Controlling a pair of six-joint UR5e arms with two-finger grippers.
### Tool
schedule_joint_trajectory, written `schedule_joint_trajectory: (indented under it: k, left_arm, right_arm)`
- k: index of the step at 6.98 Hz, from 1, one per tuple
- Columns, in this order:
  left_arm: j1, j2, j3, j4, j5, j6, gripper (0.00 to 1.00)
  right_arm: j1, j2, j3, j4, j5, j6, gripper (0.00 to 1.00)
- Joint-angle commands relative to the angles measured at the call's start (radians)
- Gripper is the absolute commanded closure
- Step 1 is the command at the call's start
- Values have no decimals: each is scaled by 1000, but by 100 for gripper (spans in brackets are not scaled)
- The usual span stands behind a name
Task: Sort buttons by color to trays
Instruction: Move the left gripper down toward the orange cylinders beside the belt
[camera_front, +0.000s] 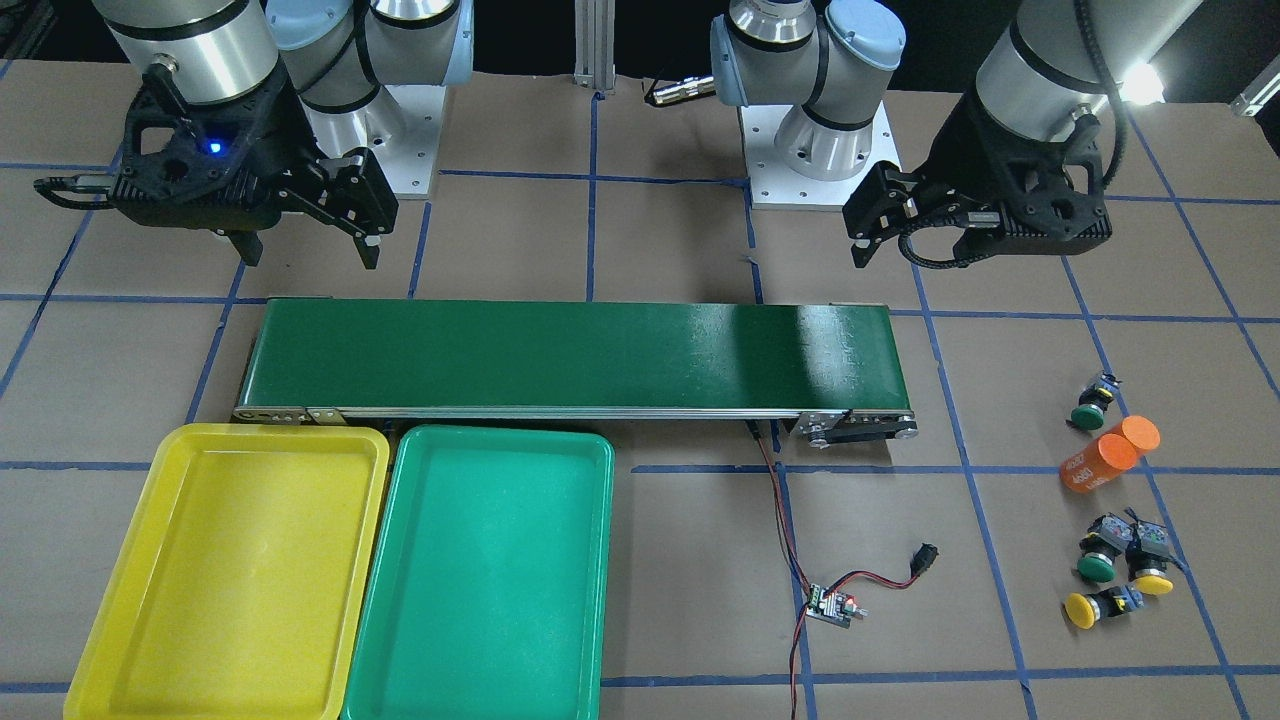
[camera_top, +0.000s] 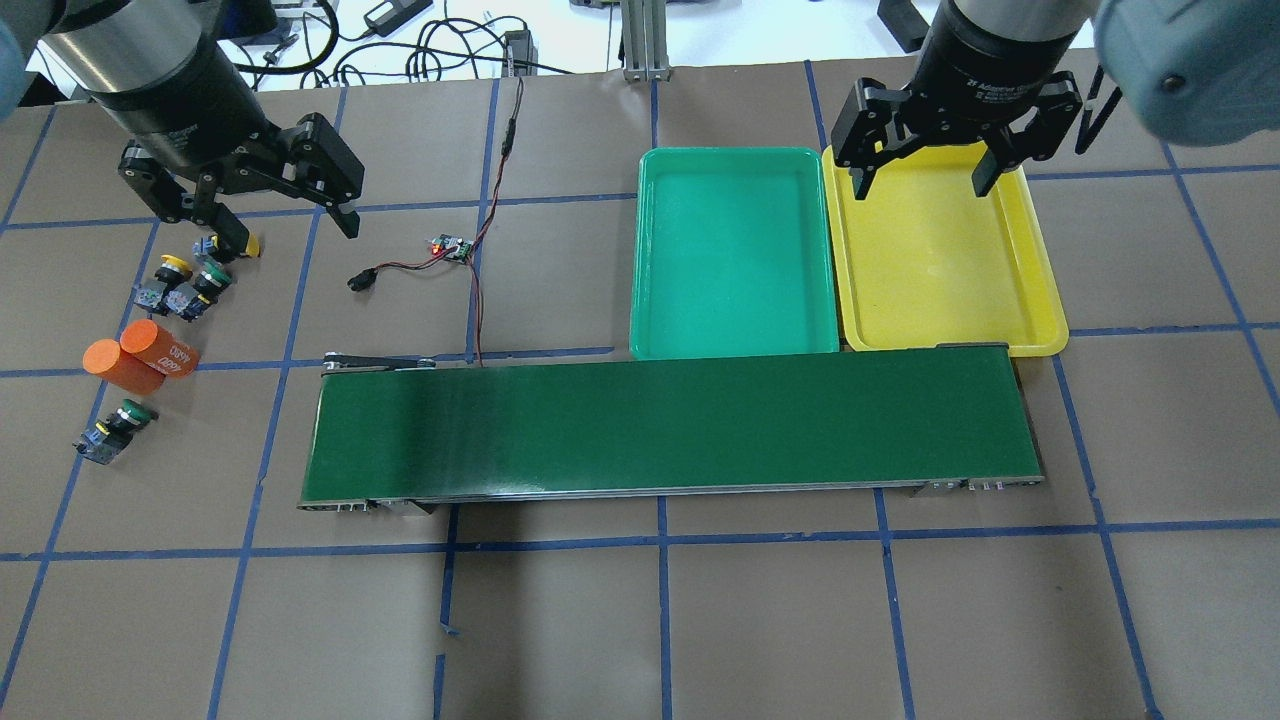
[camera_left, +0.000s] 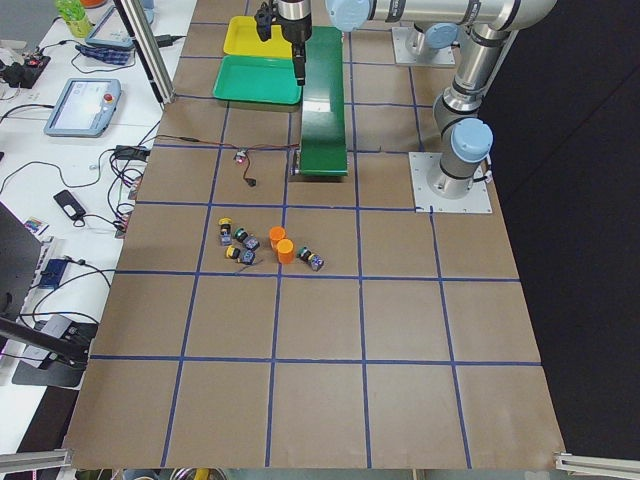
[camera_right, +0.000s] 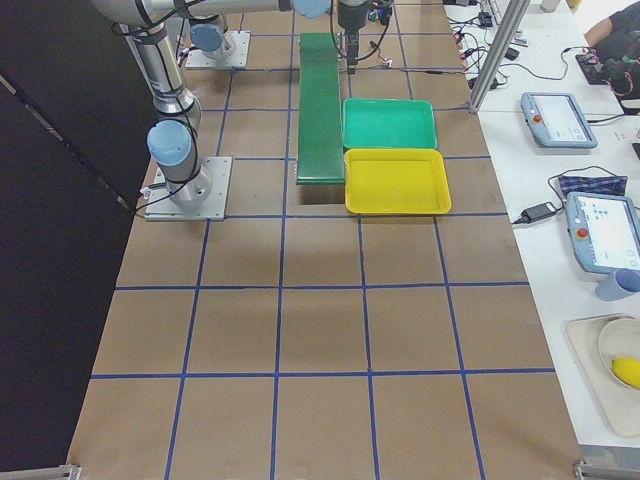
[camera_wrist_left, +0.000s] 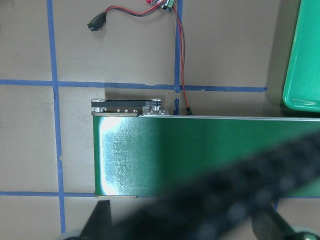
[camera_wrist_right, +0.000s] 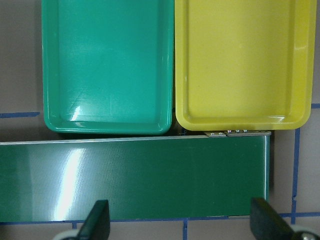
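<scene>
Four buttons lie on the table past the conveyor's left end. There is a lone green one (camera_front: 1090, 408) (camera_top: 128, 414), then a cluster of a green one (camera_front: 1097, 562) and two yellow ones (camera_front: 1150, 578) (camera_front: 1085, 608). In the overhead view the cluster (camera_top: 190, 275) is partly behind my left gripper (camera_top: 290, 225) (camera_front: 872, 238). That gripper is open, empty and raised. The yellow tray (camera_front: 230, 600) (camera_top: 940, 270) and the green tray (camera_front: 480, 600) (camera_top: 735, 260) lie side by side and hold nothing. My right gripper (camera_top: 922, 180) (camera_front: 305, 250) (camera_wrist_right: 180, 222) is open, empty and raised.
A long dark-green conveyor belt (camera_front: 570, 355) (camera_top: 670, 430) runs across the middle, its belt bare. Two orange cylinders (camera_front: 1110, 455) (camera_top: 145, 355) lie between the buttons. A small circuit board with red-black wires (camera_front: 830, 605) (camera_top: 450, 248) lies near the conveyor's left end.
</scene>
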Motion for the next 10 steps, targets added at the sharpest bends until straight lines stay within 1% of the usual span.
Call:
schedule_joint_trajectory:
  k: [1, 4, 5, 6, 8, 9, 10]
  left_arm:
    - [-2, -15, 32, -45, 11, -4, 0]
    - [2, -28, 34, -36, 16, -4, 0]
    - [2, -20, 35, -36, 30, -4, 0]
    - [-8, -2, 31, -36, 78, -4, 0]
    - [-14, 7, 35, -12, 68, -6, 0]
    - [4, 4, 34, 11, 70, 23, 0]
    - [31, -18, 25, 42, 70, 94, 0]
  right_arm:
    - [0, 0, 0, -1, 0, 0, 0]
    - [0, 0, 0, -1, 2, 2, 0]
    - [0, 0, 0, -1, 3, 0, 0]
    - [-3, 0, 0, -1, 3, 2, 0]
    - [-3, 0, 0, -1, 5, 0, 0]
    - [-3, 0, 0, -1, 6, 2, 0]
    - [-3, 0, 0, -1, 6, 2, 0]
